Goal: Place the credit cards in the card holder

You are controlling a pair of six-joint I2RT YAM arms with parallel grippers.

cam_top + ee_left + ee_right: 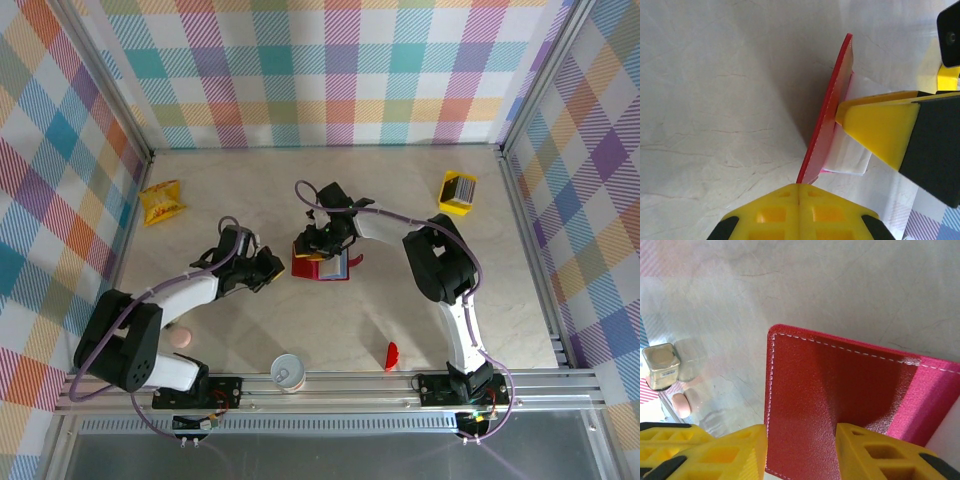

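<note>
Marbled tabletop (230, 170), plaid walls (340, 70) — red holder (312, 268) tilts up just ahead of the closed left claw (799, 192); right claw (801, 430), half-spread, presses its inner face — grip unclear.

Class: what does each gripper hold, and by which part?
Left gripper is shut at the card holder's cover edge; whether it pinches the edge cannot be told. Right gripper touches that cover; grip unclear.
</note>
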